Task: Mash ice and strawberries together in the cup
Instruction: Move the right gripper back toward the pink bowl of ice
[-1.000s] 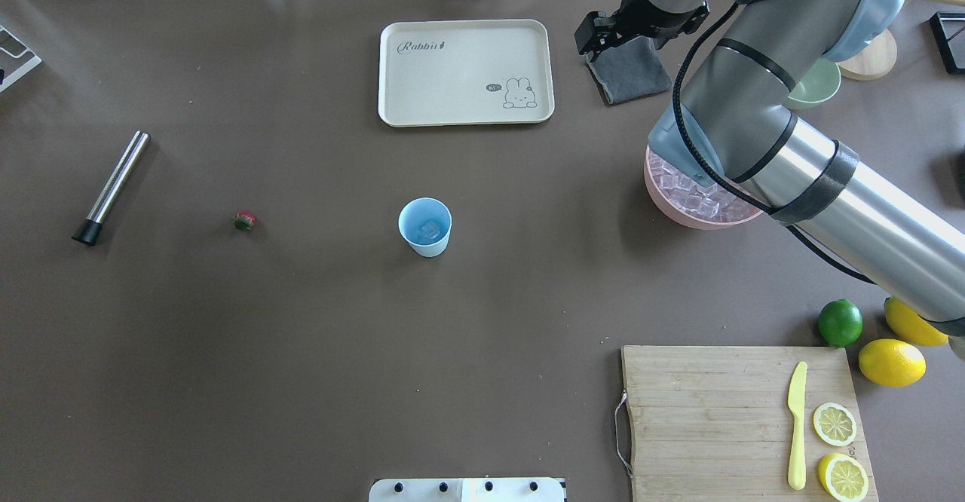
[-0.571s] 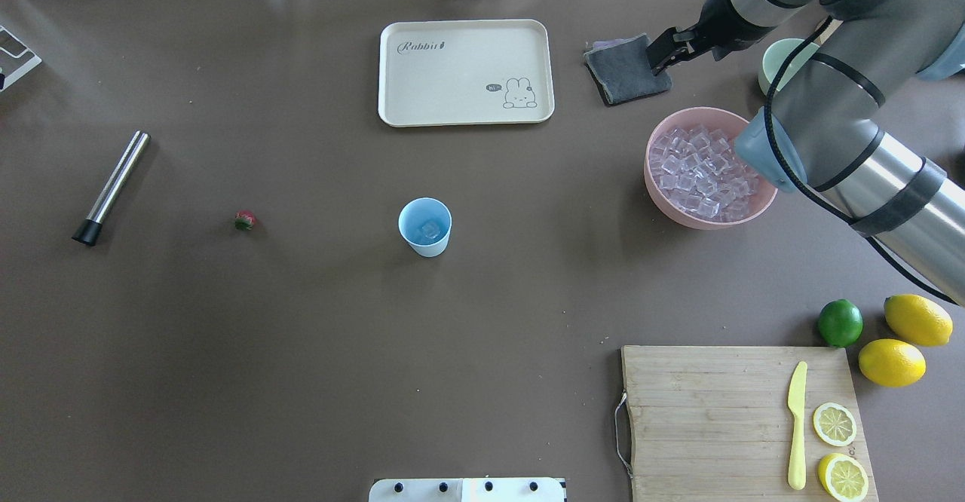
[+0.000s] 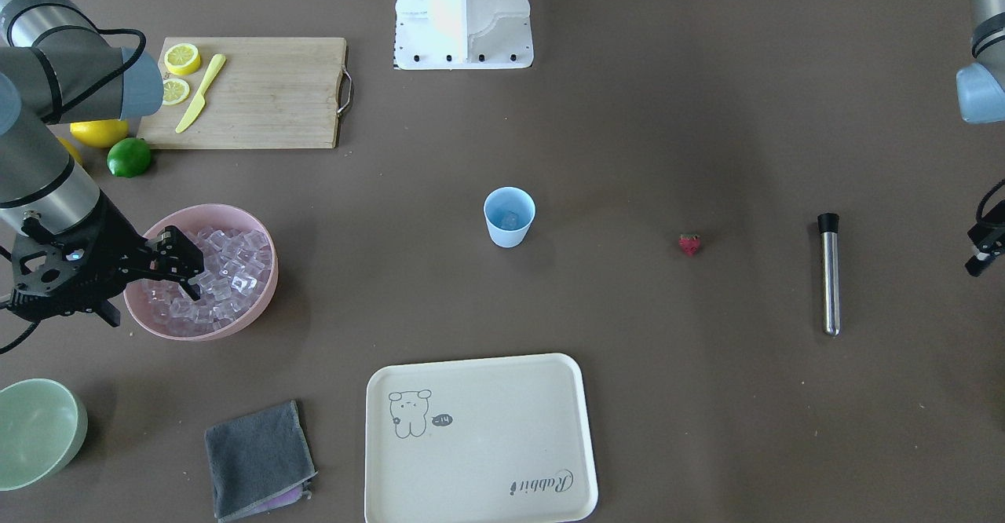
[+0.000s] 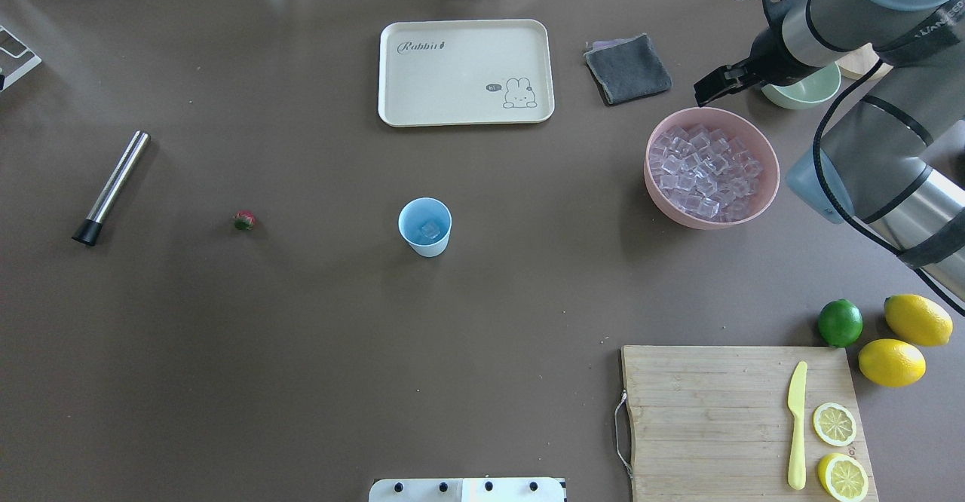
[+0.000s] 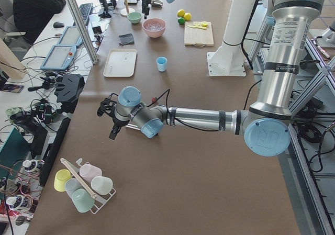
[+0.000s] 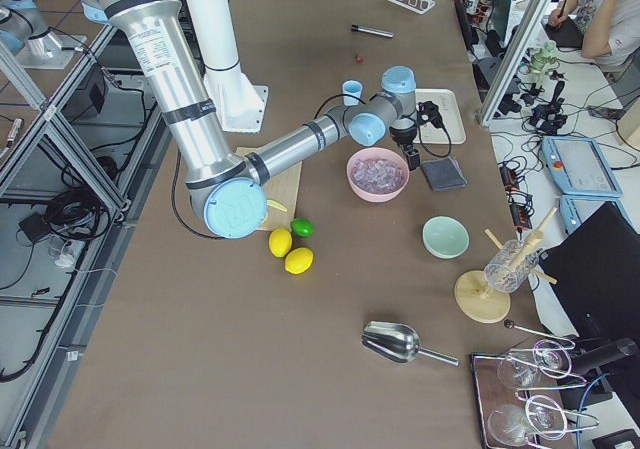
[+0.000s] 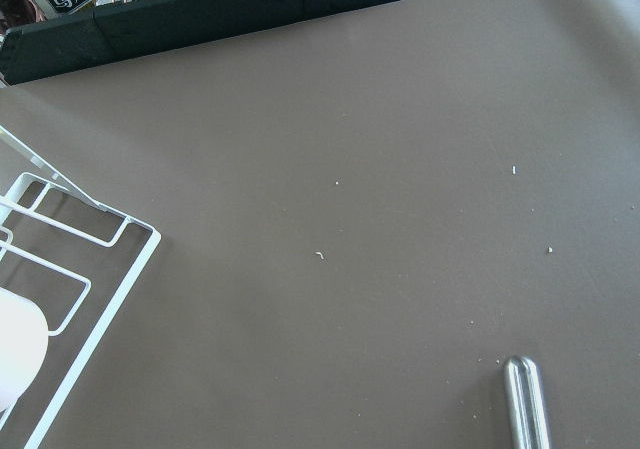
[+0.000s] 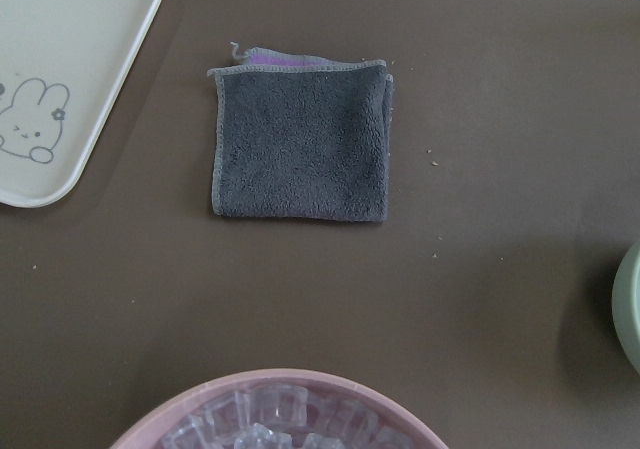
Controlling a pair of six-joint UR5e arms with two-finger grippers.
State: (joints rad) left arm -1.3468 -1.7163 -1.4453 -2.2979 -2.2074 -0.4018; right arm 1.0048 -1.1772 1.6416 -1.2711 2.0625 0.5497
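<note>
The right gripper (image 3: 184, 268) hangs above the pink bowl (image 3: 263, 303), near its rim, jaws apart and empty, so the step in hand looks like fetching more ice (image 3: 228, 272). It should drop straight onto 1 cube standing proud of the heap and close gently so the slick cube cannot squirt out. Then it should carry the cube to the cup (image 4: 426, 227), which stands mid-table with 1 cube inside. The strawberry (image 4: 243, 220) lies between the cup and the muddler (image 4: 111, 187). The left gripper (image 3: 981, 252) is wide open.
</note>
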